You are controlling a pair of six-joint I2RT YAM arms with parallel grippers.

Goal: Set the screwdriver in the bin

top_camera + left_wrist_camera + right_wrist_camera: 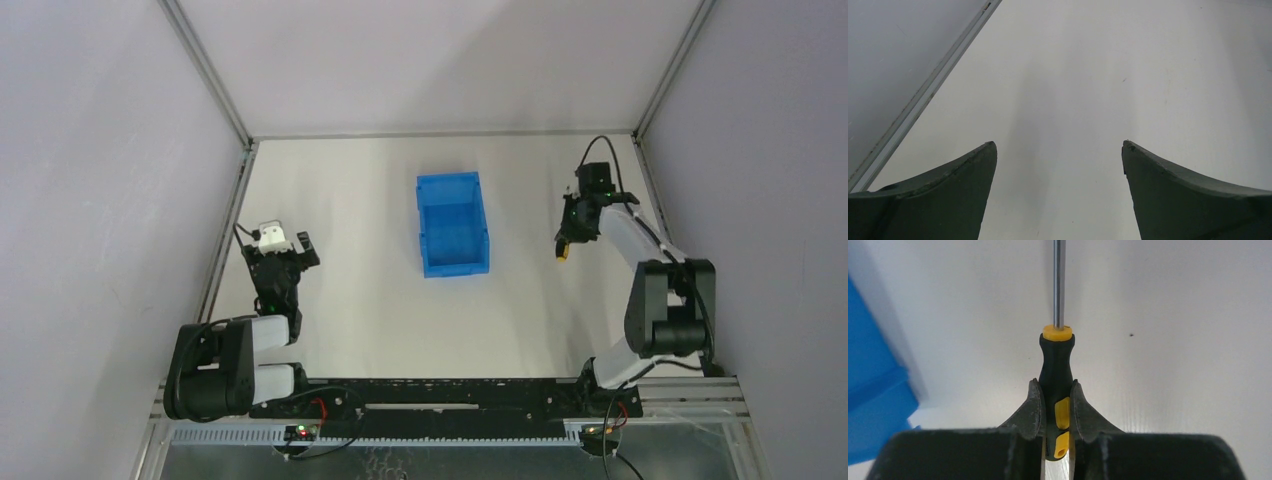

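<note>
Top view: the bin (pixel 455 266) sits mid-table, nearer the back wall than your arm bases. Its inside shows only blue floor and walls, though anything tiny would probably be lost from this height. The right gripper (pixel 566 243) is right of the bin, well apart from it, with white table (pixel 380 330) showing between them. The screwdriver (pixel 563 252) is in that gripper, not in the bin; you see only a yellow-black bit. The right wall's frame rail (pixel 648 185) runs near that arm. The left gripper (pixel 288 250) is by the left wall, well apart from the bin.

Left wrist view: the left gripper (pixel 1058 146) is spread wide, its 2 dark fingers (pixel 965 182) holding nothing, with bare table (pixel 1098 75) ahead. The left frame rail (pixel 923 95) slants close past the left finger.

Right wrist view: the right gripper (pixel 1055 386) is clamped narrow on the screwdriver (pixel 1056 360), on its black-and-yellow handle. The shaft points straight ahead, out of frame at the top. A blue corner of the bin (pixel 875 405) is at left, apart from the tool. You cannot tell the height above the table (pixel 1173 340).
</note>
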